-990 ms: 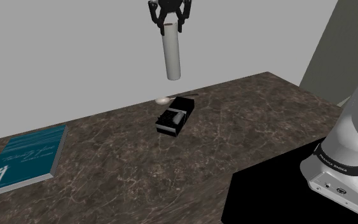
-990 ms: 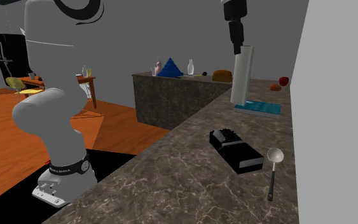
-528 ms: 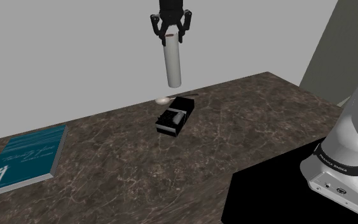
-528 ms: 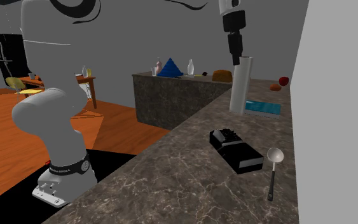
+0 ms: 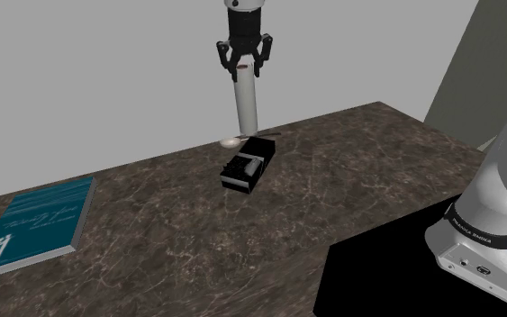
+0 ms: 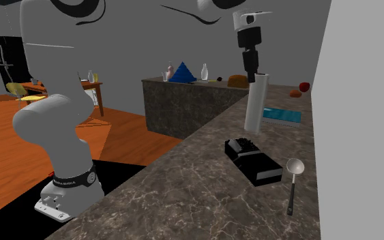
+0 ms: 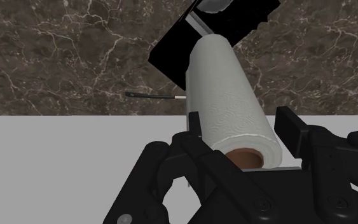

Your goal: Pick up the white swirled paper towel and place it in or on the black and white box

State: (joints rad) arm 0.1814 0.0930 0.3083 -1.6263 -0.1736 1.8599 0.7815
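A white paper towel roll [image 5: 246,104] with a swirled surface and a brown core hangs upright, its top end clasped by my black gripper [image 5: 243,65]. Its lower end hovers just above the far end of the black and white box [image 5: 247,167], which lies open on the dark marble counter [image 5: 179,234]. In the second exterior view the roll [image 6: 255,102] hangs below the gripper [image 6: 253,70] and above the box [image 6: 254,160]. Along the gripper, the roll [image 7: 225,102] runs between the fingers [image 7: 292,127] toward the box [image 7: 215,28].
A spoon [image 5: 234,141] lies just behind the box by the grey wall, its handle [image 7: 152,95] beside the roll. A teal book [image 5: 35,221] rests at the shoulder view's far left. The black stand [image 5: 404,270] fills the lower right.
The gripper has come down with the roll, bringing its lower end from well above the counter to just over the box. Box, spoon and book have not moved.
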